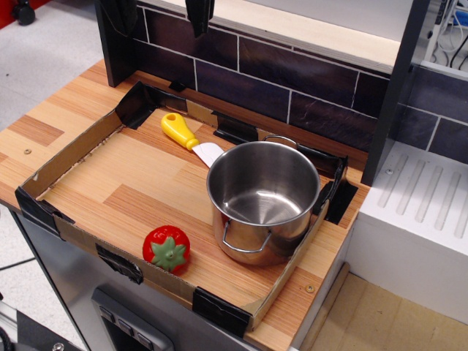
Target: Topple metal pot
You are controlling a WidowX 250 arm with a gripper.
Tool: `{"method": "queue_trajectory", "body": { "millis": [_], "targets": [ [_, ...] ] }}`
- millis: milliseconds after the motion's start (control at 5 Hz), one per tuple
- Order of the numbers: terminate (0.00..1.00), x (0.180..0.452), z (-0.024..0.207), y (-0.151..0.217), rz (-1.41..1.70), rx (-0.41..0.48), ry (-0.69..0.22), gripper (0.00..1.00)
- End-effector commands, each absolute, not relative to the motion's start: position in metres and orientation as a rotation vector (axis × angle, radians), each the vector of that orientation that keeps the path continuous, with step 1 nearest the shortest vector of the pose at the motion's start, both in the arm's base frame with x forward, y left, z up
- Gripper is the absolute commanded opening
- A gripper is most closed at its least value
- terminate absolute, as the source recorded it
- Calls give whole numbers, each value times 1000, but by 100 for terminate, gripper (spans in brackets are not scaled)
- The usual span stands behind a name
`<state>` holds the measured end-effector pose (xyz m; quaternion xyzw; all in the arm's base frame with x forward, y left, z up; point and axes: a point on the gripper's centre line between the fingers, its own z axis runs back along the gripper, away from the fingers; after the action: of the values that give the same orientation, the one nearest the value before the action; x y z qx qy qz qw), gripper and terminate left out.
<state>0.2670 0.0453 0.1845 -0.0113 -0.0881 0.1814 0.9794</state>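
The metal pot point(263, 199) stands upright and empty at the right end of a shallow cardboard tray point(73, 150) on the wooden counter. It is shiny steel with a wire loop handle at the front point(245, 243) and one at the back point(281, 139). Only a dark tip of my gripper point(199, 16) shows at the top edge, high above and behind the tray, far from the pot. Its jaws are cut off by the frame.
A red toy strawberry point(167, 248) lies at the tray's front edge, left of the pot. A toy knife with a yellow handle point(178, 130) lies behind it, blade against the pot. A dark tiled back wall point(292, 73) and a white sink unit point(420, 197) border the counter.
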Motion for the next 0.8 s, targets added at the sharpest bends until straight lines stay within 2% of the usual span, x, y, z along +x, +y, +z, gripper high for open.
{"method": "queue_trajectory", "body": {
  "millis": [0,200,400,600],
  "targets": [
    [0,267,185,45,365,-23,-177,100],
    [0,254,185,16,311,75,-194,100],
    [0,241,180,-10,270,154,-174,100],
    [0,233,171,-41,220,273,-144,100]
  ]
}}
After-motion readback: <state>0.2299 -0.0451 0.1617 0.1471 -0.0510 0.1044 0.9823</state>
